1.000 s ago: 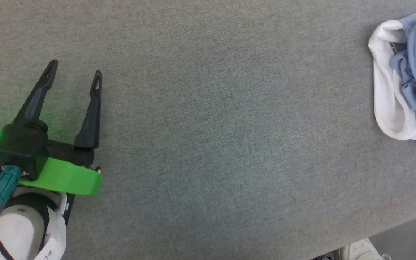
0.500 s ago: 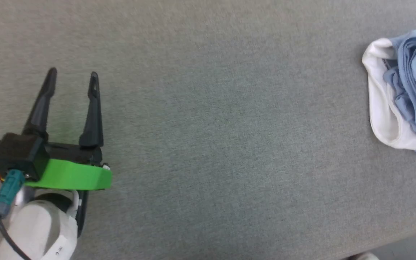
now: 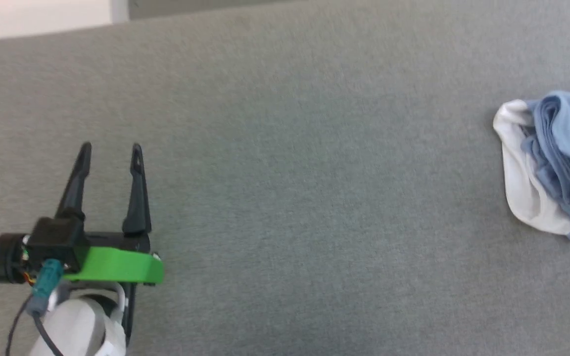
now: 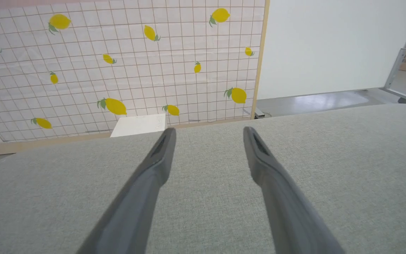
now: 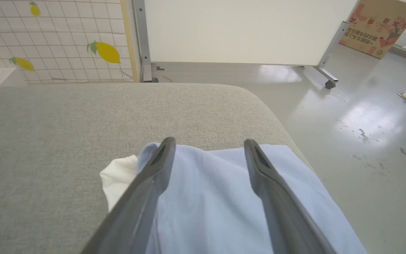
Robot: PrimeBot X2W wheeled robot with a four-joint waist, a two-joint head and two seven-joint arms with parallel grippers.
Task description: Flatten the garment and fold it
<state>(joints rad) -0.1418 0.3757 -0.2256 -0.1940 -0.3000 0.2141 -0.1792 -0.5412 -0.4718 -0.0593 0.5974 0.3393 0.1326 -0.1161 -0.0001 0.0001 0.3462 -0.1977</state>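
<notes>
Left tool (image 3: 111,148) held level over the bench (image 3: 314,198), fingers spread, empty, right tool (image 5: 210,141) spread above garment (image 3: 552,148), nothing gripped, garment bunched at bench's right end, white edge facing left, long axis near-to-far

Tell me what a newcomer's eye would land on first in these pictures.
First comes the crumpled light blue and white garment, bunched at the right edge of the grey table in the head view. Next is the left gripper at the lower left, with its bright green bracket, open over bare table far from the garment. In the right wrist view, the right gripper hangs open over the garment.
</notes>
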